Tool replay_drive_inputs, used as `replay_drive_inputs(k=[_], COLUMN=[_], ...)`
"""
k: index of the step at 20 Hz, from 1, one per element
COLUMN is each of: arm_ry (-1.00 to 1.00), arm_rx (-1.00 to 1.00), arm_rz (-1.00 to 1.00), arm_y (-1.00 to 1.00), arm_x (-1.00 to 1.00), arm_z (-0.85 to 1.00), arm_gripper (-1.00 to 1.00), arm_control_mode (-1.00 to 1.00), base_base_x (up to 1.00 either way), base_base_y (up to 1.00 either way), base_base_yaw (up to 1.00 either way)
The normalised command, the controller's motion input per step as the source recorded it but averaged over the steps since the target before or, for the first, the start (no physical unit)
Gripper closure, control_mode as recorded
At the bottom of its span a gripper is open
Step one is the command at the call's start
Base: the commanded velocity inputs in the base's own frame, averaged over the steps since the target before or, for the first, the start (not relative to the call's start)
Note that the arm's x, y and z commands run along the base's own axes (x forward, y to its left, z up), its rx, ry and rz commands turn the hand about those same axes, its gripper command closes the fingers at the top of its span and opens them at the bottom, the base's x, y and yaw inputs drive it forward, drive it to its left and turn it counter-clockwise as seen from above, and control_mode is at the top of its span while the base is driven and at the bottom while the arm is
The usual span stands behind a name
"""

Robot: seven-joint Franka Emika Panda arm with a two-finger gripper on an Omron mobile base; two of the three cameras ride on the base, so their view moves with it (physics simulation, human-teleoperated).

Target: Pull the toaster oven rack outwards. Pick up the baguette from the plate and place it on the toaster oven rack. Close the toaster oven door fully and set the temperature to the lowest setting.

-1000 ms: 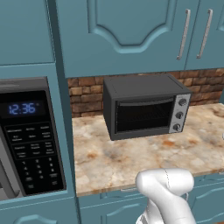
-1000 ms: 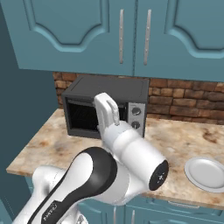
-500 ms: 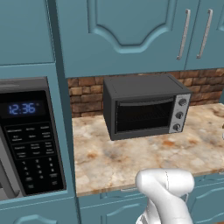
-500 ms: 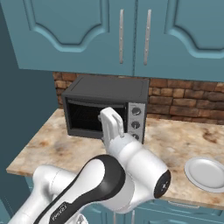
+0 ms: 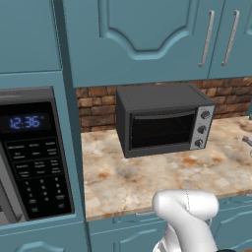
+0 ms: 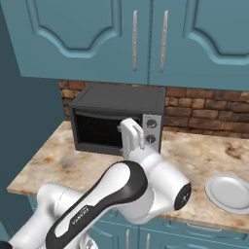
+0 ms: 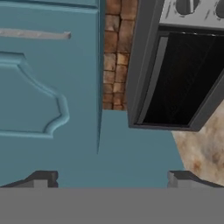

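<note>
Oven (image 5: 165, 123) is sitting shut on the counter (image 5: 147, 179) against the brick wall in your left base view. Your right base view is showing the plate (image 6: 229, 192) lying bare at right. Your hand view is catching the gripper (image 7: 112, 177) spread wide, gripping nothing.

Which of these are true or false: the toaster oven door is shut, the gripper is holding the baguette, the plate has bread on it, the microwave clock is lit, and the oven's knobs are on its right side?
1. The toaster oven door is shut. True.
2. The gripper holds the baguette. False: its fingertips stand wide apart with nothing between them.
3. The plate has bread on it. False: it looks bare as far as the right base view shows it.
4. The microwave clock is lit. True: blue digits show.
5. The toaster oven has its knobs on the right of its front. True.
</note>
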Motion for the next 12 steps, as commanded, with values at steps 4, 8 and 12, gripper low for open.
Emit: replay_drive_inputs(k=[4,8,12], arm_ry=[0.04,0.10,0.09], arm_rx=[0.00,0.00,0.00], arm_rz=[0.03,0.02,0.01], arm_y=[-0.30,-0.17,-0.06], arm_x=[0.27,0.35,0.44], arm_z=[0.00,0.00,-0.07], arm_gripper=[-1.00,-1.00,-1.00], arm_control_mode=[-1.00,-1.00,-1.00], base_base_x=[0.00,0.00,0.00], base_base_y=[0.00,0.00,0.00], base_base_yaw=[0.00,0.00,0.00])
